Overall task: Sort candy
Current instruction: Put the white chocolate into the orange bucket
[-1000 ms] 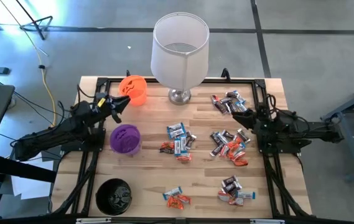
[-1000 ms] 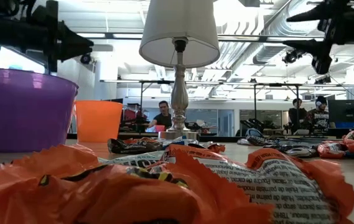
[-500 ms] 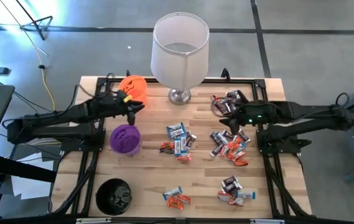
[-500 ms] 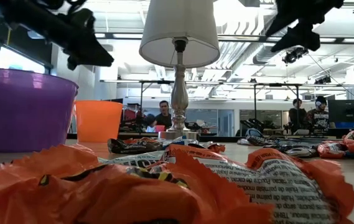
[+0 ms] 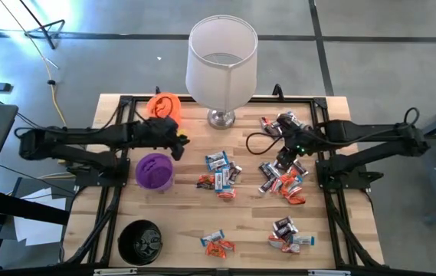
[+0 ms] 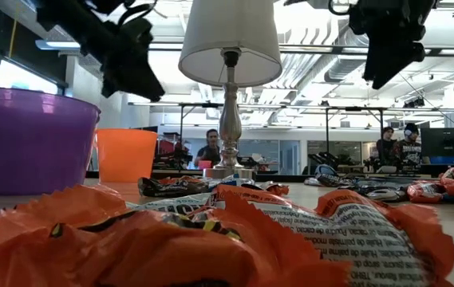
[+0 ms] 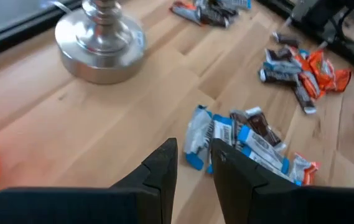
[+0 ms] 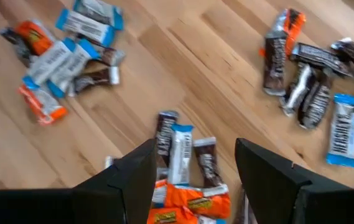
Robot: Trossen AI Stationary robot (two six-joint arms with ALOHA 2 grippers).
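The candy (image 5: pixel 219 176) lies in small heaps across the centre and right of the worktop (image 5: pixel 191 215). The left claw (image 5: pixel 181 141) is empty, fingers slightly apart; the right claw (image 5: pixel 283 158) hangs wide apart over the centre-right heap.

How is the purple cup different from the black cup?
The purple cup is purple; the black cup is black. The purple cup sits farther back on the table, just in front of the left gripper, while the black cup stands alone at the near left corner. From above, the black cup also looks a little wider. Both stand upright with the open end up, on the table's left side, away from the candy.
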